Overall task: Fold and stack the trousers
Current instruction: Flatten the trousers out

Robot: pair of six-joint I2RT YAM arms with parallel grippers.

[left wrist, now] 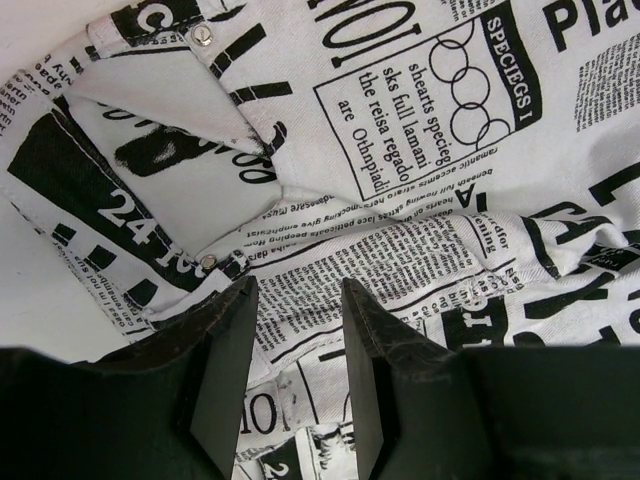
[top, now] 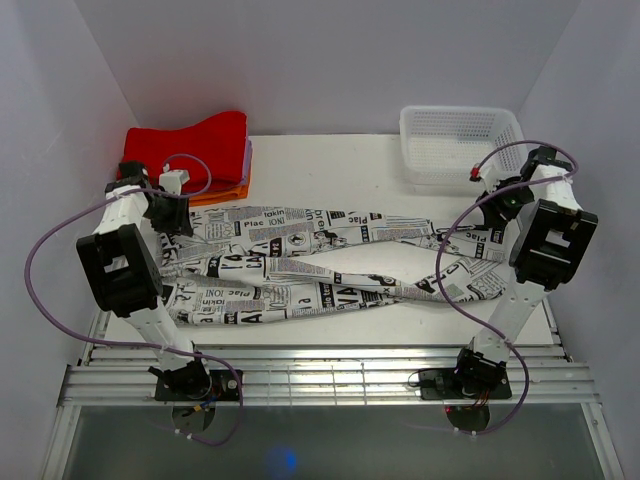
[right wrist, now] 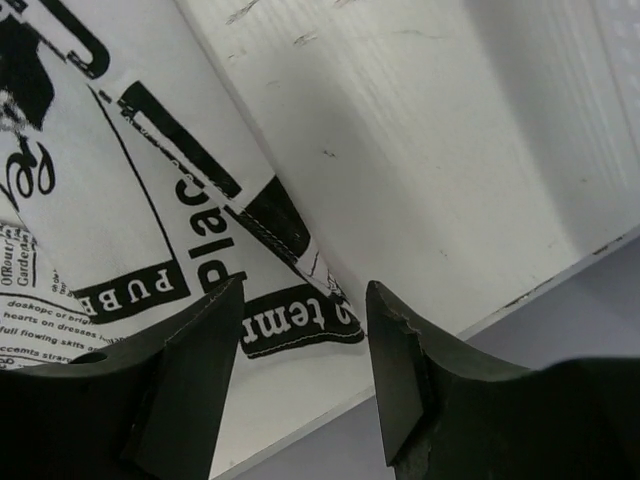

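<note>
Trousers [top: 300,265]: laid out lengthwise across the middle of the table [top: 330,160]. The waist end is toward the left edge and the leg ends toward the right edge. The two legs run side by side, with bare table between them about mid-table. The fabric is rumpled, not flat.

Left end effector [left wrist: 297,290]: fingers spread, poised over the waist end beside a pocket opening with a metal rivet [left wrist: 203,35]. The printed cloth shows in the gap between the fingers; nothing is pinched.

Right end effector [right wrist: 305,290]: fingers spread over a leg hem [right wrist: 300,325] that lies close to the right edge of the table. The hem sits below the gap, ungripped.

Far left corner: red folded cloth [top: 195,140] stacked on a purple cloth [top: 248,160] and an orange cloth [top: 220,193], just beyond the waist end.

Far right corner: white plastic basket [top: 460,145], apart from the trousers.
</note>
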